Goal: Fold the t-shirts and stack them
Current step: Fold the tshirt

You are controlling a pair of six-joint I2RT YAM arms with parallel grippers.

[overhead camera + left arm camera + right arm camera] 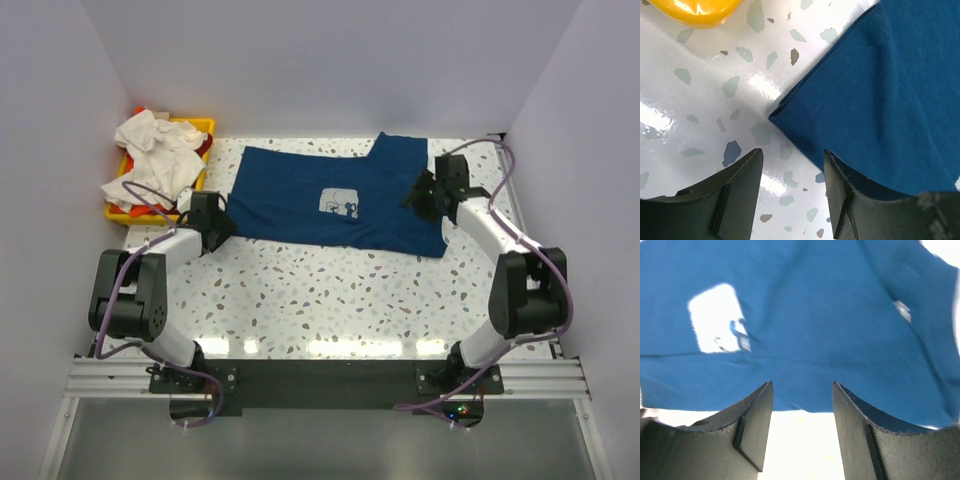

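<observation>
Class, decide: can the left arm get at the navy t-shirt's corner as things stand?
Probably yes: the left gripper is open right at a corner of the navy t-shirt, and nothing lies between them.

Glossy white speckled tabletop, light glaring off its near edge. Spread flat across the far half is the navy t-shirt, pale square print facing up, its near left corner doubled over. In the far left corner sits the yellow tray, heaped with white shirts spilling over its left rim.
</observation>
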